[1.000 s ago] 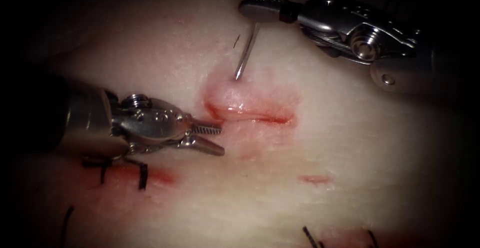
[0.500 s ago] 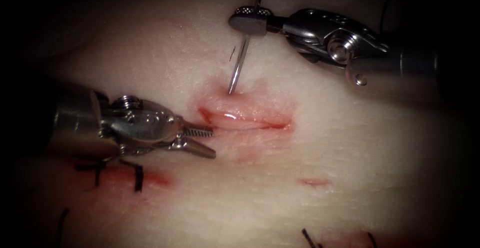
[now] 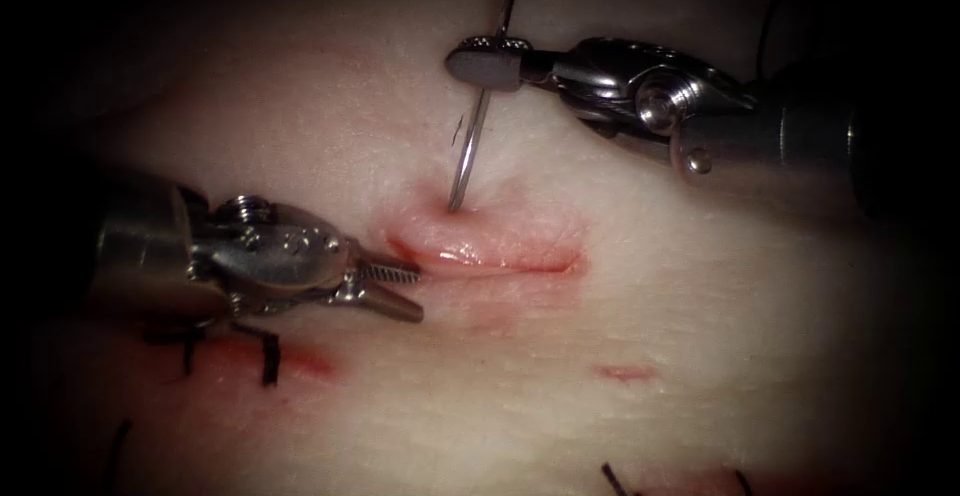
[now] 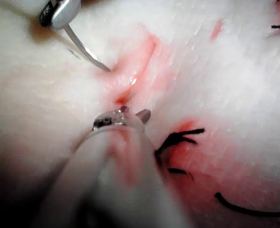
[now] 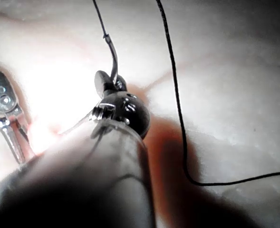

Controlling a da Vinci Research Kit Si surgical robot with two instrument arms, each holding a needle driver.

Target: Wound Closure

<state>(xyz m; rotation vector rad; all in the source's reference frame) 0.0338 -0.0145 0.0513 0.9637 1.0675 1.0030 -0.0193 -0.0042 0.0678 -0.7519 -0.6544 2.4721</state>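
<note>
Needle (image 3: 468, 156) pinched mid-curve in my right gripper (image 3: 485, 64), tip entering tissue (image 3: 700, 296) above the cut (image 3: 490, 259); left gripper (image 3: 395, 289) spread, empty.

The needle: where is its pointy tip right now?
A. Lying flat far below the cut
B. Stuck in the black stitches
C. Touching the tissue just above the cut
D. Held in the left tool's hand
C. The right tool's hand grips the needle near its middle, and the tip meets the tissue just above the cut; the left tool's hand is open and holds nothing.
</note>
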